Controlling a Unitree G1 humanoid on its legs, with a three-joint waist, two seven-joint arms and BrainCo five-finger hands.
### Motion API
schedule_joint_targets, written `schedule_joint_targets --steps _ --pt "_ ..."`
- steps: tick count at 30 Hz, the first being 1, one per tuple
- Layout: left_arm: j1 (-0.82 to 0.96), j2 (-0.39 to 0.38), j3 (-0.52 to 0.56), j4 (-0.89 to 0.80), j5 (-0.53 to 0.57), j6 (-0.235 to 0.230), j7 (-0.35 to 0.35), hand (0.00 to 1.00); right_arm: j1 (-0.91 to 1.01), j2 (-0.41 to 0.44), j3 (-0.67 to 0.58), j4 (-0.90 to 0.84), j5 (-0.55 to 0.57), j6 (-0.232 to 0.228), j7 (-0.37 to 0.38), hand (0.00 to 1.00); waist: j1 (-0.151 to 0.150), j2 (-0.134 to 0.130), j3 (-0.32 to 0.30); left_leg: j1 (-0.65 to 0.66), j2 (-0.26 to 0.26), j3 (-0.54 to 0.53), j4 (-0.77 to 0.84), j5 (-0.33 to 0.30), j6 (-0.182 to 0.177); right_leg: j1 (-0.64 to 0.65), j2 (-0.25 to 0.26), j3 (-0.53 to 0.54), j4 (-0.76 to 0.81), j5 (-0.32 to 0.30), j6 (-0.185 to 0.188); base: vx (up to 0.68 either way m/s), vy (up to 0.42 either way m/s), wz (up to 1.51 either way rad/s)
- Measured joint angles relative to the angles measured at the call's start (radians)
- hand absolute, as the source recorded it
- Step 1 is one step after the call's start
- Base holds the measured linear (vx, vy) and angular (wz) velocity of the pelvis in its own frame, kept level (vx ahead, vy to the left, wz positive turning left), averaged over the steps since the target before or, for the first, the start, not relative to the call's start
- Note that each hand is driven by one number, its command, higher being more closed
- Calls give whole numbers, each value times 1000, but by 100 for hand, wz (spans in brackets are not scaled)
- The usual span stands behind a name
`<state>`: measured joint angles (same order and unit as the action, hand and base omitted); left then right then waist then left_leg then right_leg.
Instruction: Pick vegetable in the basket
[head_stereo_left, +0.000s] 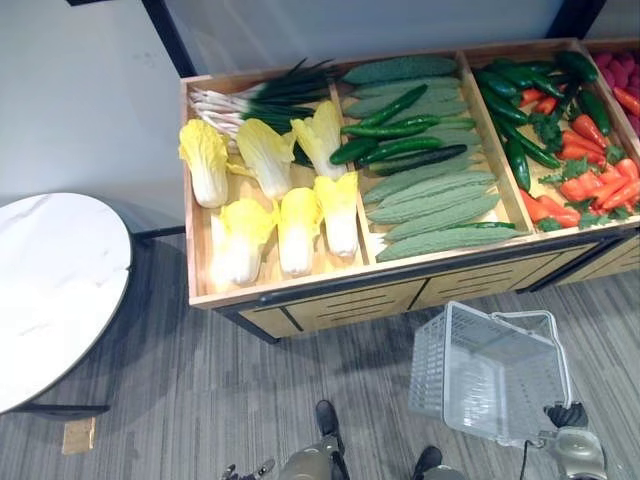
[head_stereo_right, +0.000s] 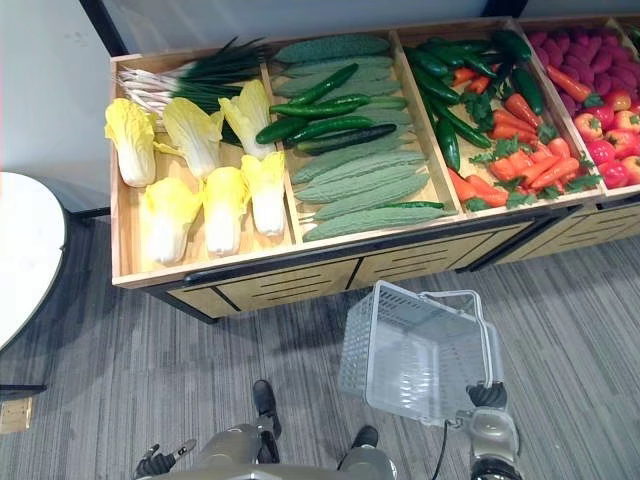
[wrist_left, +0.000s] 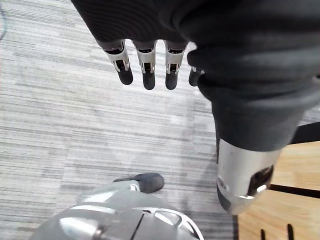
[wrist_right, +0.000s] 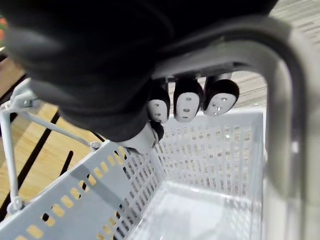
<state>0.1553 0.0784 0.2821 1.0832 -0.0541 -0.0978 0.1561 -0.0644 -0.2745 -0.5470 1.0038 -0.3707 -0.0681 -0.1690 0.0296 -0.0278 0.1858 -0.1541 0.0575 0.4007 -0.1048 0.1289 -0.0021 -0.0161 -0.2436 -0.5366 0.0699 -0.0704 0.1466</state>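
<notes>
Empty pale-grey perforated basket (head_stereo_right: 415, 350), tilted, handle gripped by right hand (head_stereo_right: 487, 394), vegetables (head_stereo_right: 370, 190) lying sorted in wooden stand (head_stereo_right: 300, 262)

Basket (head_stereo_left: 440, 362) before the stand (head_stereo_left: 330, 291), round table (head_stereo_left: 50, 270) left of it, cabbages (head_stereo_left: 298, 232) in the left bin (cucumbers (head_stereo_left: 395, 130), perhaps gourds (head_stereo_left: 430, 200), next right)

Head cameras first: both eyes sit high and look steeply down, from well back, onto the long light-wood produce stand (head_stereo_left: 350, 303) and the grey striped carpet floor (head_stereo_left: 200, 390) before it. They share the stand's cabbage and cucumber bins and the pale grey perforated plastic basket (head_stereo_right: 410, 350). The left eye takes in more of the round white marble-topped table (head_stereo_left: 50, 280), the right eye more of the stand's red-vegetable end. The left wrist camera looks along the left hand (wrist_left: 145, 65), very close, down at the carpet. The right wrist camera peers past the right hand (wrist_right: 187, 102), very close, into the basket.
</notes>
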Motion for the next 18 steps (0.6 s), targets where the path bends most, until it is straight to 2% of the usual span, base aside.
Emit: schedule_joint_targets --steps 2,3,4,5,6,7,9,11,12,14,15,16,17,18 --pt "-2 7 2 12 13 0 -4 0 29 5 -7 0 0 7 0 100 0 -14 6 20 -23 4 7 -31 16 5 -34 -8 47 -36 -7 38 48 14" --pt "-1 14 2 11 20 0 -4 0 41 6 -6 0 0 12 1 100 -1 -31 8 35 -45 5 7 -64 21 8 -61 -7 74 -51 -15 101 62 10" --pt "3 22 -3 7 20 0 -5 0 55 4 -5 1 -1 14 3 100 -5 -39 5 51 -49 0 4 -83 13 11 -80 -5 138 -64 -43 123 37 5" --pt "3 22 -3 6 20 -1 -4 0 54 -1 -1 9 -4 16 6 100 -7 -33 8 57 -42 -3 1 -68 14 -16 -95 0 219 -56 -45 104 46 -9" --pt "4 33 -3 0 20 -1 -4 0 37 10 13 37 -2 21 10 100 -6 -33 10 74 -29 -2 2 -72 16 -89 -115 50 369 -15 -103 146 80 -13" --pt "1 47 -4 -21 18 -2 -5 0 29 36 12 39 2 20 10 100 -6 -16 16 98 -3 -9 7 -77 22 -142 -107 120 466 43 -102 144 108 -8" --pt "-4 59 -4 -49 17 -4 -5 0 27 44 11 40 24 18 10 100 -8 -26 23 105 7 -23 7 -78 24 -157 -87 162 435 18 -75 183 67 20" --pt "-12 76 -2 -66 16 -11 -5 0 18 33 2 48 28 15 5 100 -12 -44 24 107 7 -36 7 -73 29 -154 -56 188 317 12 -63 202 14 34" --pt "-17 86 1 -67 16 -12 -5 0 10 24 -4 67 33 8 5 100 -12 -53 21 106 5 -51 8 -73 28 -140 -22 224 192 30 -36 150 -20 29" --pt "-17 86 7 -67 16 -17 -5 0 11 25 -41 97 35 9 5 100 -14 -65 16 109 -4 -72 8 -74 26 -119 -3 247 83 64 2 169 -72 45" --pt "-17 81 34 -66 16 -23 -5 0 17 30 -71 123 39 13 5 100 -13 -75 10 111 -17 -88 8 -80 15 -109 2 247 28 112 5 227 -169 46" --pt "-14 77 64 -57 15 -23 -3 0 19 36 -101 143 56 13 5 100 -10 -86 3 119 -28 -97 8 -87 -3 -98 4 234 5 125 2 193 -187 22" --pt "-12 66 78 -49 14 -23 -3 0 14 37 -117 147 63 13 5 100 -2 -76 2 123 -22 -94 8 -89 -10 -91 10 245 -11 124 3 165 -194 -13" --pt "-4 40 100 -42 -9 -23 -3 0 7 37 -139 147 71 12 5 100 0 -50 2 123 -8 -85 7 -93 -22 -84 30 247 -33 123 2 108 -153 -29"
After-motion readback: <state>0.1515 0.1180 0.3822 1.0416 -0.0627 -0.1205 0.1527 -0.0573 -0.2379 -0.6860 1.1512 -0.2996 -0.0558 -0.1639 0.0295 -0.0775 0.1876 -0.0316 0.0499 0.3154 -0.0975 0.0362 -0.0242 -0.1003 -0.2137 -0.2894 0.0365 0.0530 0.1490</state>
